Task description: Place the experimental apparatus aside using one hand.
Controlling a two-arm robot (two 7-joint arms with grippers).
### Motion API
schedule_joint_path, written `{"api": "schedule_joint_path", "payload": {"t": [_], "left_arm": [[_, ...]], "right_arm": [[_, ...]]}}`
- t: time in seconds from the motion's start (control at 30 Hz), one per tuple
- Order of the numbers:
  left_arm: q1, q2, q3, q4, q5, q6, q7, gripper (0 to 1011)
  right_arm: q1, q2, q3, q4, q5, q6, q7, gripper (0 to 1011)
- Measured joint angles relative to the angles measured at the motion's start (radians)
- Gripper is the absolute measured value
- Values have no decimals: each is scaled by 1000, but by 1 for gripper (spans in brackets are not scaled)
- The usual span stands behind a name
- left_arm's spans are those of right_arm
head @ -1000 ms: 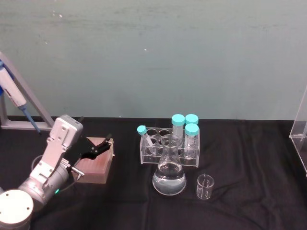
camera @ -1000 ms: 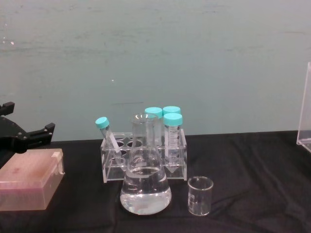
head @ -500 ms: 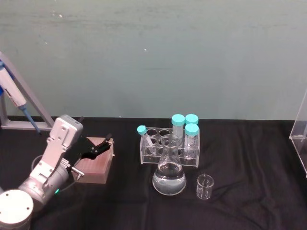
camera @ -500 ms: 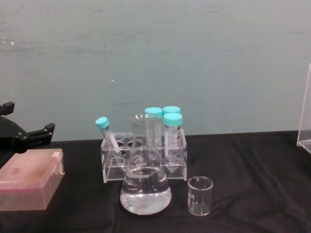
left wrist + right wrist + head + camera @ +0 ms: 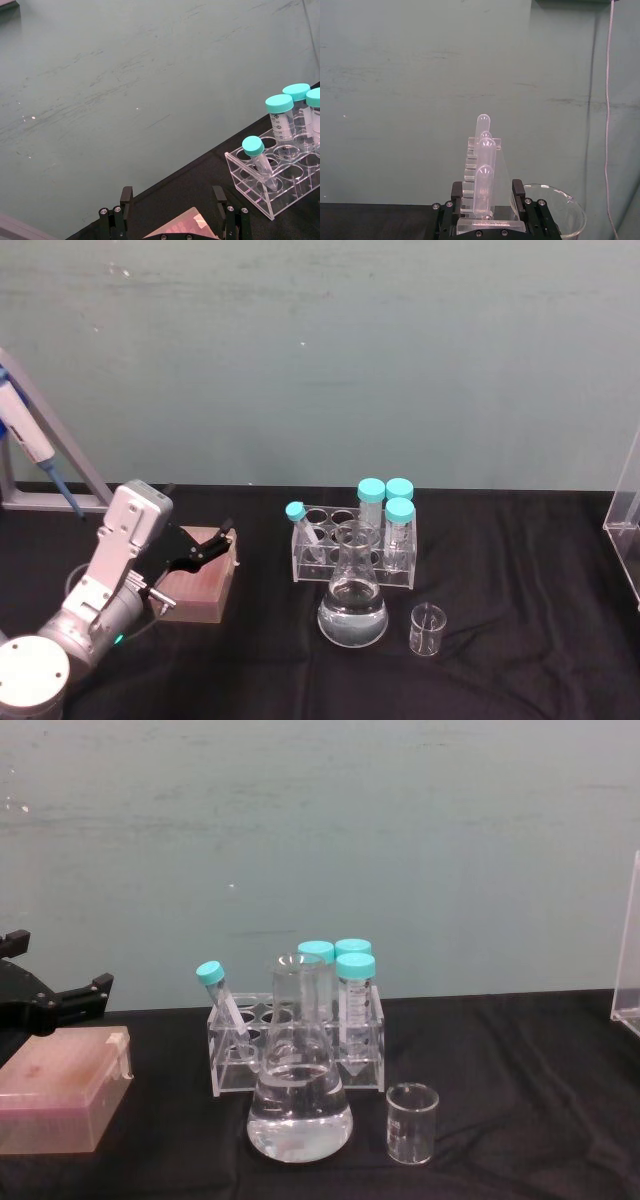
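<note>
Nearest on the black tabletop stand a small clear glass beaker and, just left of it, a large clear conical flask part full of clear liquid; a clear acrylic rack of teal-capped tubes sits right behind the flask. Well to the left, the left tool hovers over a pinkish-brown rectangular box, fingers spread wide, gripping nothing. The right tool is at a tall narrow clear acrylic stand of long tubes; contact cannot be told

Conical flask stands before the tube rack, beaker just beside it.
</note>
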Motion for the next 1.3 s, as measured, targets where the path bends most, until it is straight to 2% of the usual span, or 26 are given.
{"api": "schedule_joint_path", "payload": {"t": [0.63, 0.83, 0.87, 1.07, 1.3], "left_arm": [[0, 0, 0, 0, 0, 0, 0, 1000], [0, 0, 0, 0, 0, 0, 0, 1000], [0, 0, 0, 0, 0, 0, 0, 1000], [0, 0, 0, 0, 0, 0, 0, 1000], [0, 0, 0, 0, 0, 0, 0, 1000]], "right_arm": [[0, 0, 0, -1, -1, -1, 0, 611], [0, 0, 0, -1, -1, -1, 0, 757], [0, 0, 0, -1, -1, -1, 0, 809], [0, 0, 0, -1, -1, -1, 0, 972], [0, 0, 0, -1, -1, -1, 0, 1003]]}}
